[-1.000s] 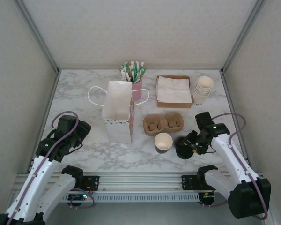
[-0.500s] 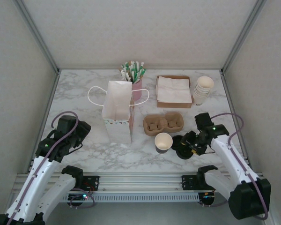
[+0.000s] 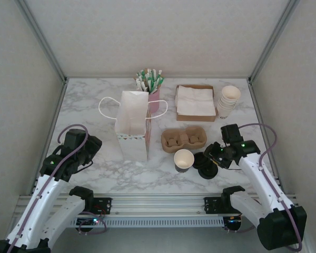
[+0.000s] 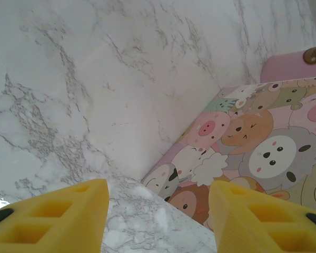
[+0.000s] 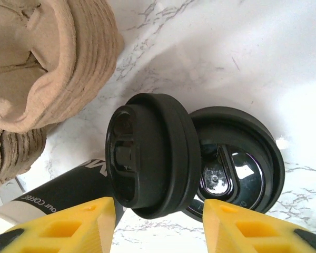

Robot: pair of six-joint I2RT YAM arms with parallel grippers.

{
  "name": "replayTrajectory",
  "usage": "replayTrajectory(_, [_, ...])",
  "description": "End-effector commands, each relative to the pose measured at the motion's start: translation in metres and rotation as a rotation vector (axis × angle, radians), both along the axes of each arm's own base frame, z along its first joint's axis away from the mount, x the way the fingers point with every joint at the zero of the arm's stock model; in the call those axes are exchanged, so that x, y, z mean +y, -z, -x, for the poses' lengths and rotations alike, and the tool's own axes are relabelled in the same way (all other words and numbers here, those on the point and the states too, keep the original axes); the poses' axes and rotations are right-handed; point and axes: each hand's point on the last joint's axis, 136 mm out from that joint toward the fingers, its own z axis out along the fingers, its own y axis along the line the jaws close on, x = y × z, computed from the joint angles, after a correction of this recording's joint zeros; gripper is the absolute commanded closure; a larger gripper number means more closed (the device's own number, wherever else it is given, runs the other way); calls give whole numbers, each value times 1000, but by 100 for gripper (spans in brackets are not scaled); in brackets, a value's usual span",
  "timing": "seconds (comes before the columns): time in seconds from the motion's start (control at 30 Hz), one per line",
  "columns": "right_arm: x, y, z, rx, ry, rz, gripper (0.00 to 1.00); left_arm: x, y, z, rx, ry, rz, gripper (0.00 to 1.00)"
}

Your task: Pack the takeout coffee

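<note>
A paper coffee cup (image 3: 183, 159) with a black sleeve stands open in front of the brown cup carrier (image 3: 184, 139). Just right of the cup, my right gripper (image 3: 215, 156) is part open above a black lid (image 5: 152, 158). The lid is tipped up on edge below my yellow fingertips (image 5: 63, 226), beside the cup (image 5: 63, 187). A second black lid (image 5: 237, 168) lies flat on the marble in front and to the right of it. The white paper bag (image 3: 132, 124) stands open left of the carrier. My left gripper (image 3: 90, 150) is open over bare marble, near the bag's cartoon-printed corner (image 4: 253, 153).
At the back stand a pink holder of straws (image 3: 150, 81), a brown box of napkins (image 3: 195, 101) and a stack of paper cups (image 3: 228, 100). The carrier's edge (image 5: 47, 68) is close to the tipped lid. Frame posts run along both side walls.
My right gripper rose and shifted slightly back, and one black lid now leans on the other. The left arm has not moved.
</note>
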Motion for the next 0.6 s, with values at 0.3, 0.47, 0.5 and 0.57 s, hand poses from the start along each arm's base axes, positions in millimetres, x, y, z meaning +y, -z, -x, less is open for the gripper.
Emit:
replayTrajectory(0.3, [10,2,-27,24,-91,106,58,0,-12,-1,-20,-4,3,49])
replayTrajectory(0.47, [9,9,-26,70,-143,200,65,1,-12,0,-16,-4,-7,49])
replayTrajectory(0.5, [9,10,-26,77,-149,211,65,1,-12,0,-16,-4,-8,49])
replayTrajectory(0.57, [11,12,-26,82,-169,229,65,1,-11,1,-14,-3,-8,49])
